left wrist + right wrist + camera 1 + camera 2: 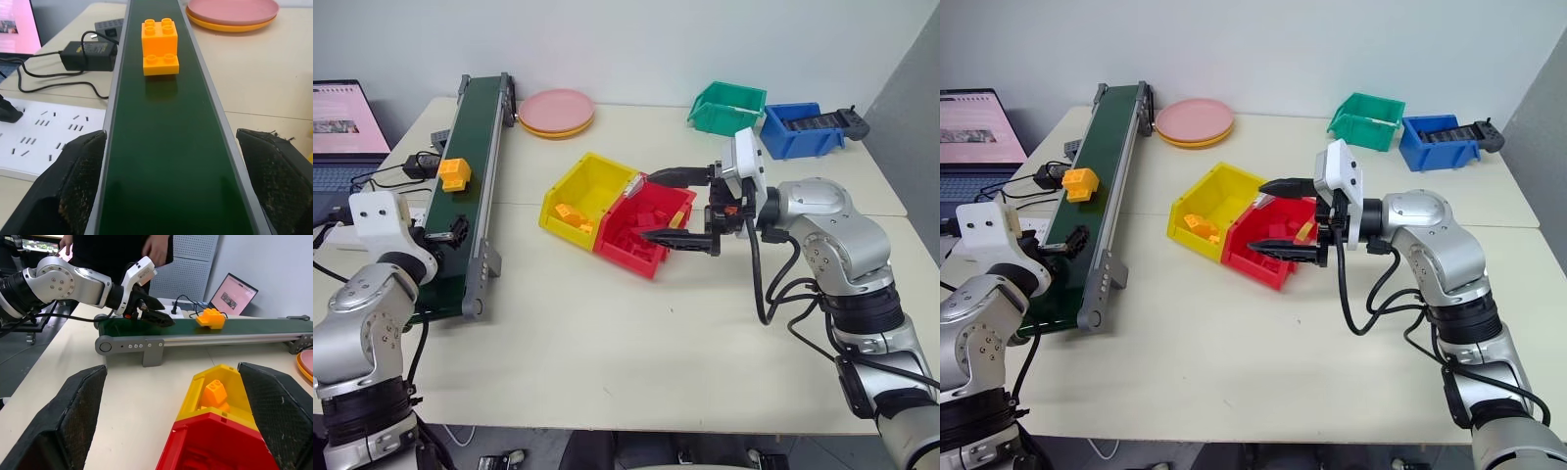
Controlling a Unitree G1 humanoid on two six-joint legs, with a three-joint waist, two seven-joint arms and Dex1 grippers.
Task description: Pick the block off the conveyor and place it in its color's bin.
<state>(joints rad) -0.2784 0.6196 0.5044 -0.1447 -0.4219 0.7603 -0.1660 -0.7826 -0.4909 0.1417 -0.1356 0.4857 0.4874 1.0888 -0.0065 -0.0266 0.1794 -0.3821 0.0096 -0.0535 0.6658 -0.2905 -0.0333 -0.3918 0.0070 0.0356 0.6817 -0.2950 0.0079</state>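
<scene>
Block (160,46) is seen straight ahead of the left gripper (171,186) along the conveyor (171,161), jaws spread wide across the belt, nothing held.

Silver arms, black cables, black fingers (78,186)

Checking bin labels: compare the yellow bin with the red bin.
The yellow bin holds a few orange blocks; the red bin is heaped with red ones. The yellow bin sits nearer the conveyor; the right gripper hovers over the red bin. Both touch side by side and share a shape.
</scene>
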